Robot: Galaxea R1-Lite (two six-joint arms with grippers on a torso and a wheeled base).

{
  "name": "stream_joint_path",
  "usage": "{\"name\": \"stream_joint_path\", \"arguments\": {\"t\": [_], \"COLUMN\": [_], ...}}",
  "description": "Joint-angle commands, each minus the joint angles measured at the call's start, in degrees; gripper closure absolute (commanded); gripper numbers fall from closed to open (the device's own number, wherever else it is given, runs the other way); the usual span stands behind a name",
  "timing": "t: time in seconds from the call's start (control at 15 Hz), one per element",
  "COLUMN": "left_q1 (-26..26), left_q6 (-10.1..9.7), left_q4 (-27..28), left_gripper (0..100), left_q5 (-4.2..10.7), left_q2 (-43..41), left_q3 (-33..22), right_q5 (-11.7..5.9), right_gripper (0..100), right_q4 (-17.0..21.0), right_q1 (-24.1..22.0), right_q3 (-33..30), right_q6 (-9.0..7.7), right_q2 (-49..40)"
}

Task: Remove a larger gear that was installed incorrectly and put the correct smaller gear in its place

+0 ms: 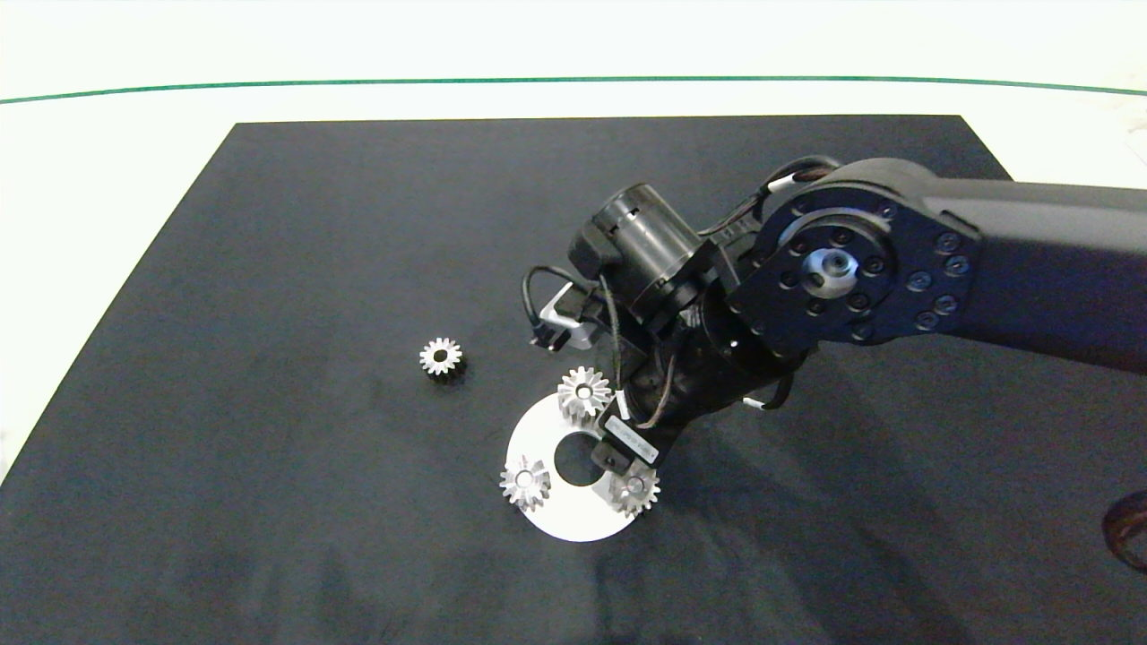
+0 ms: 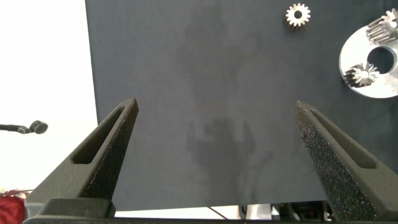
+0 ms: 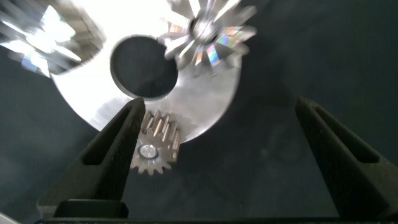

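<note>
1. A black mat (image 1: 358, 224) covers the white desk (image 1: 134, 107). A flat silver metal disc with a round centre hole (image 1: 573, 524) lies on the mat just below the middle of the head view.
2. Three shiny silver spur gears sit on the disc around its hole. The larger gear (image 1: 584, 392), at the disc's upper edge, looks the widest. The lower-left gear (image 1: 525, 482) and the lower-right gear (image 1: 634, 488) are at the lower rim.
3. The smaller gear (image 1: 440, 356), a little silver spur gear with a centre hole, lies flat on the bare mat, well apart from the disc and to its upper left.
4. The right gripper (image 1: 623, 452) reaches in from the right edge and hangs over the disc's right side, between the larger gear and the lower-right gear. In its wrist view the jaws stand wide apart with nothing between them, and one finger (image 3: 121, 146) is just beside a gear at the disc's rim.
5. The left gripper (image 2: 217, 106) is out of the head view. Its jaws are spread wide and empty over bare mat, with the disc and the smaller gear in the upper right of its wrist view.
</note>
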Motion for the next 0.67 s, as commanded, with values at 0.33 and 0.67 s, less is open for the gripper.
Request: {"name": "stream_joint_path", "arguments": {"t": [0.33, 0.67], "left_q1": [0.02, 0.02], "left_q6": [0.33, 0.42], "left_q4": [0.29, 0.29], "left_gripper": [0, 0], "left_q5": [0.05, 0.05], "left_q2": [0.03, -0.49], "left_q3": [0.08, 0.08], "right_q5": [0.13, 0.31], "right_gripper": [0, 0], "right_q4": [1.03, -10.30], "right_q1": [-0.50, 1.17], "right_q3": [-0.06, 1.50], "right_q6": [2.70, 7.53], "right_q2": [2.00, -4.42]}}
